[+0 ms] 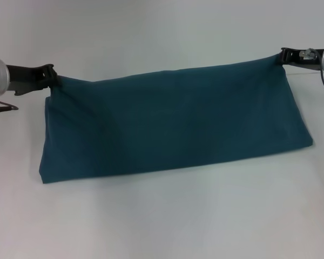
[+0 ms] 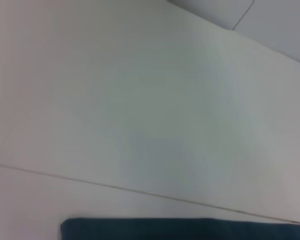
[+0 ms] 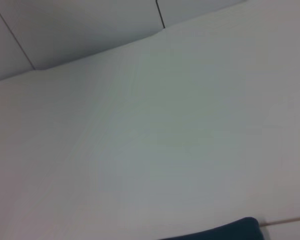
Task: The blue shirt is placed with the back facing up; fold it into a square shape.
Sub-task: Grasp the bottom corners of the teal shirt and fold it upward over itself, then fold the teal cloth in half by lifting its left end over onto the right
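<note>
The blue shirt (image 1: 173,124) is plain dark teal, apparently printless; the table (image 1: 167,216) is white.

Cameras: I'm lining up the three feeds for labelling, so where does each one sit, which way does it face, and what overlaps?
Head view: on the robot's head, facing forward and down at the blue shirt on the white table; left gripper and right gripper pinch its far corners.
Left wrist view: faces the table, shirt edge only; no gripper shows.
Right wrist view: likewise, shirt corner.
Shared: shirt and table.
</note>
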`<move>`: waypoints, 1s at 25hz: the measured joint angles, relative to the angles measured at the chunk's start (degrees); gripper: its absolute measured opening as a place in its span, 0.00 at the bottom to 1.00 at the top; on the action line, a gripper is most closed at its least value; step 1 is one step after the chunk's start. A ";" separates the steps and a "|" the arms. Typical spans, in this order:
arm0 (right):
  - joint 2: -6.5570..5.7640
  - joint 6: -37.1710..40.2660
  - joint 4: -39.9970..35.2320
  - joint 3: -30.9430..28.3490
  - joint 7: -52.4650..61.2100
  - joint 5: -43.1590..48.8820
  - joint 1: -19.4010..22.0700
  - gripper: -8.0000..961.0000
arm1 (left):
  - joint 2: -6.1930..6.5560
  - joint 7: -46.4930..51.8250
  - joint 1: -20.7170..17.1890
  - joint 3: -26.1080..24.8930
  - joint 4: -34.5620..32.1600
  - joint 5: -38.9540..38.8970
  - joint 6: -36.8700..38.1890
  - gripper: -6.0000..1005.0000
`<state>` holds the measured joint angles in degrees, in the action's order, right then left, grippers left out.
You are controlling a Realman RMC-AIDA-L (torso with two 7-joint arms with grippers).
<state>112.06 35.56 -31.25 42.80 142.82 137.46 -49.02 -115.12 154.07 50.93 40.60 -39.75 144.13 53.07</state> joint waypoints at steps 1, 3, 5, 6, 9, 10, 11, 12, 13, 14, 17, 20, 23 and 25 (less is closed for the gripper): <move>0.00 -0.01 0.01 0.00 0.00 0.00 -0.04 0.09 | -0.09 -0.08 0.03 0.00 0.05 -0.10 -0.34 0.06; -0.17 0.14 0.22 -0.01 0.00 0.02 -0.21 0.09 | -0.25 -0.09 0.04 -0.07 0.11 -0.26 -0.78 0.06; -0.75 0.26 0.97 0.00 0.00 0.07 -0.54 0.09 | -0.51 0.18 -0.11 -0.39 0.12 -0.33 -1.82 0.06; -1.36 0.27 1.74 0.01 0.00 0.13 -0.79 0.09 | -0.69 0.25 -0.24 -0.55 0.12 -0.36 -2.41 0.06; -2.99 0.01 3.52 -0.15 0.00 0.24 -1.16 0.10 | -0.97 0.46 -0.53 -0.87 0.39 -0.49 -3.76 0.06; -3.43 -0.07 3.85 -0.28 0.00 0.23 -1.20 0.10 | -0.99 0.51 -0.57 -1.05 0.60 -0.53 -4.09 0.10; -3.76 -0.08 3.87 -0.35 0.00 0.22 -1.19 0.10 | -0.99 0.52 -0.60 -1.21 0.75 -0.53 -4.38 0.13; -4.08 -0.05 3.87 -0.38 0.00 0.21 -1.14 0.17 | -0.99 0.52 -0.65 -1.33 0.84 -0.53 -4.55 0.17; -4.43 0.15 3.86 -0.39 0.01 0.21 -1.04 0.24 | -1.00 0.56 -0.74 -1.41 0.88 -0.53 -4.67 0.20; -4.81 0.90 3.73 -0.40 0.23 0.18 -0.83 0.31 | -1.05 0.66 -0.95 -1.40 0.88 -0.53 -4.66 0.24; -5.57 5.37 2.10 -0.96 1.23 -0.40 0.45 0.46 | -1.29 0.84 -2.41 -1.40 -0.22 -1.53 -3.66 0.47; -5.40 13.63 -1.64 -3.37 1.23 -3.64 3.28 0.58 | -1.67 0.32 -4.50 -1.24 -2.12 -5.03 -1.44 0.52; -3.68 23.02 -6.88 -5.43 -0.32 -11.21 8.50 0.64 | -2.73 -1.89 -8.71 -1.29 -5.81 -12.40 2.62 0.56; -2.78 28.13 -8.80 -5.94 -2.46 -17.23 11.88 0.68 | -3.18 -3.21 -11.15 -1.33 -7.25 -17.11 5.15 0.60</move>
<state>109.28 63.69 -40.06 36.86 140.36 120.24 -37.14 -118.30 150.86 39.79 39.27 -47.00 127.03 58.22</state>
